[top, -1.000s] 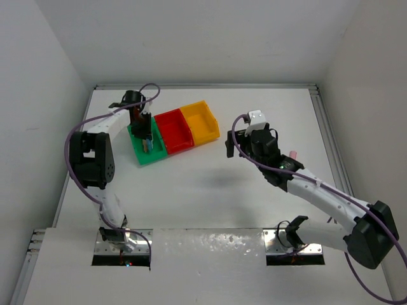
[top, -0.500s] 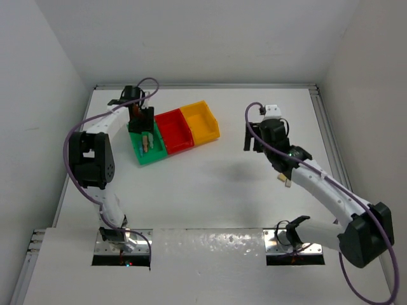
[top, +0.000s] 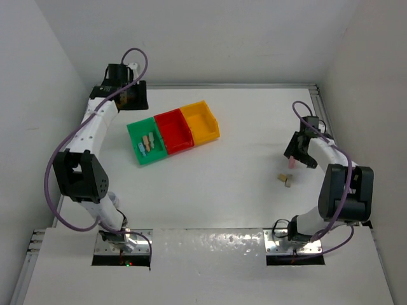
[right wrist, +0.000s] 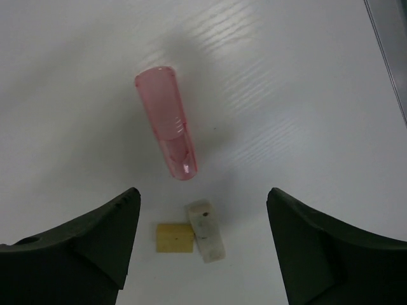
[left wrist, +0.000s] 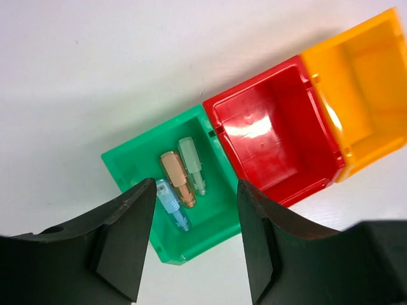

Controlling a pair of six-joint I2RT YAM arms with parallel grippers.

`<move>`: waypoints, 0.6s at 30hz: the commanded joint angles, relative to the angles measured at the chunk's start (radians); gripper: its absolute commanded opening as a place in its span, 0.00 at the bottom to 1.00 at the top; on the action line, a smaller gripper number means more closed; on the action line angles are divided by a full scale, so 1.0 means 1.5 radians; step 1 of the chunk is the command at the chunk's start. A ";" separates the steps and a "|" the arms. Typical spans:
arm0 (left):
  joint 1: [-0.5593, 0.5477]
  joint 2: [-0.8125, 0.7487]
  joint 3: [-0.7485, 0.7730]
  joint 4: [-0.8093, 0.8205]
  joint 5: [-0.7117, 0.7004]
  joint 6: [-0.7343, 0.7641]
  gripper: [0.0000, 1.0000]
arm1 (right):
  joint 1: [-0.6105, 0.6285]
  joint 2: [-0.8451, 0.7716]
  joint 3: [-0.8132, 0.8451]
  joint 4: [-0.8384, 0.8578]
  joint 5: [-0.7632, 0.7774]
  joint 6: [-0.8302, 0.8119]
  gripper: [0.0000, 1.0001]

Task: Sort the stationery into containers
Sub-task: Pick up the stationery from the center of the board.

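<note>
Ahead of the parted right jaws, a pink stick (right wrist: pixel 166 122) lies untouched.

There are three joined bins: one green bin (left wrist: pixel 135 162), one red bin (left wrist: pixel 275 145) and one yellow-orange bin (left wrist: pixel 364 81). There are four short sticks: one bluish stick (left wrist: pixel 172 203), one orange-tan stick (left wrist: pixel 178 179), one pale green stick (left wrist: pixel 192 164) and one pink translucent stick (right wrist: pixel 168 124). There are two small blocks: one yellow block (right wrist: pixel 175 237) and one off-white block (right wrist: pixel 206 230).

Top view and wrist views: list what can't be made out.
Top view: sticks in the green bin too small to identify.
Left wrist view: yellow bin cut off by the right edge; green bin's near sides partly hidden by the fingers.
Right wrist view: bins out of frame.
</note>
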 commanded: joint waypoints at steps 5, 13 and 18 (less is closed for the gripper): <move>0.029 -0.081 -0.018 0.013 0.001 -0.001 0.51 | -0.022 0.071 0.006 0.065 -0.074 -0.045 0.71; 0.066 -0.096 -0.027 0.016 0.009 -0.013 0.51 | -0.025 0.166 0.032 0.082 -0.068 -0.074 0.43; 0.068 -0.110 -0.047 0.017 0.005 -0.012 0.51 | -0.021 0.163 0.007 0.091 -0.071 -0.074 0.02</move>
